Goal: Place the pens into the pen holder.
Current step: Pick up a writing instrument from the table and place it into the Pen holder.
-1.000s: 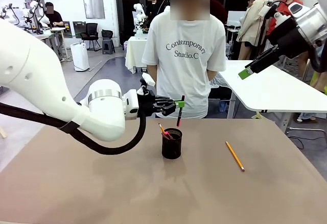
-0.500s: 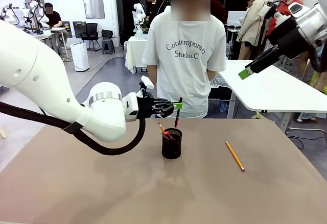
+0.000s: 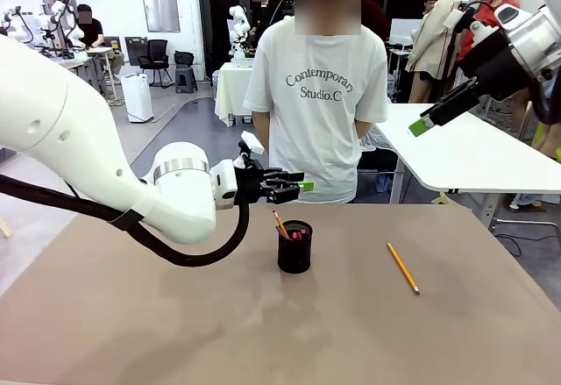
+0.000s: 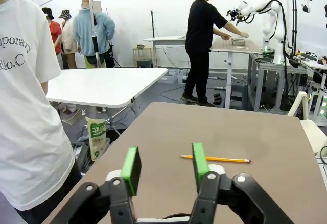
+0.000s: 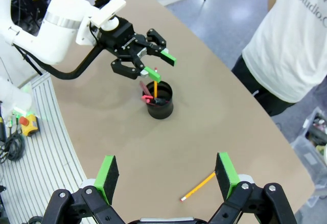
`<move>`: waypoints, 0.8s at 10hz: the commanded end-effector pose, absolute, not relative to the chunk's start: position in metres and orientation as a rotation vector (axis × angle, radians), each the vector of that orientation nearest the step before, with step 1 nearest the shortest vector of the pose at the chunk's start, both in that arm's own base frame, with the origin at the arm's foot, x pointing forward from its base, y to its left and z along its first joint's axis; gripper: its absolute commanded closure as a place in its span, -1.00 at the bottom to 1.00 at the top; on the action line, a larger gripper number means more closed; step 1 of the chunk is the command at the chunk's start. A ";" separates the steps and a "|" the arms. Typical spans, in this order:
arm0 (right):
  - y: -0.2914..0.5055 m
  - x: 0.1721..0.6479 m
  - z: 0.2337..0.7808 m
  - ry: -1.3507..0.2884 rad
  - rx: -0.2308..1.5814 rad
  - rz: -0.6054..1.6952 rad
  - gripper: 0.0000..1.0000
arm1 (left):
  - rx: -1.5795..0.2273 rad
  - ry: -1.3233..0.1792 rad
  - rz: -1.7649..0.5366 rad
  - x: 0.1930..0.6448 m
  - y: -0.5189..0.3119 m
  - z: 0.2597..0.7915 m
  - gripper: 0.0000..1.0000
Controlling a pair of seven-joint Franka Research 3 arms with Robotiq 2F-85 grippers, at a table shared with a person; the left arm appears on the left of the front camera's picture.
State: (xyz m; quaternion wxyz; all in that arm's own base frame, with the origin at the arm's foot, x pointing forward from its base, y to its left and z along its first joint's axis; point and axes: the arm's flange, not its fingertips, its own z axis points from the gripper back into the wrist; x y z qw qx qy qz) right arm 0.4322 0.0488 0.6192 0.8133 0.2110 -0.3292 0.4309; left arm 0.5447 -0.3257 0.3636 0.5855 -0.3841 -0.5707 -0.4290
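Just below the left gripper (image 3: 300, 181), jaws parted and empty, the holder (image 3: 294, 246) props pens (image 3: 280, 225) upright; the open right gripper (image 5: 166, 175) hangs above a pencil (image 3: 403, 267).

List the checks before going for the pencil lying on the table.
1. Left gripper open, empty, higher than the pen holder: ok.
2. Holder upright, pens inside: ok.
3. Right gripper open, empty, raised: ok.
4. Pencil flat on the table, apart from the holder, nothing around it: ok.
5. Person at the far edge, hands away from the table: cannot tell, arms go behind the body.
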 end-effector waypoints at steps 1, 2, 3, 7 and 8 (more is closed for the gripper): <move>0.048 0.433 0.620 -0.710 0.462 0.924 -1.00 | -0.881 -1.362 -0.983 0.545 -0.327 0.364 -1.00; 0.048 0.433 0.620 -0.710 0.462 0.924 -1.00 | -0.871 -1.352 -0.993 0.543 -0.325 0.365 -1.00; 0.048 0.433 0.620 -0.710 0.462 0.924 -1.00 | -0.877 -1.337 -1.004 0.542 -0.323 0.366 -1.00; 0.048 0.433 0.620 -0.710 0.462 0.924 -1.00 | -0.872 -1.302 -1.028 0.539 -0.318 0.369 -1.00; 0.048 0.433 0.620 -0.710 0.462 0.924 -1.00 | -0.886 -1.330 -1.006 0.544 -0.323 0.366 -1.00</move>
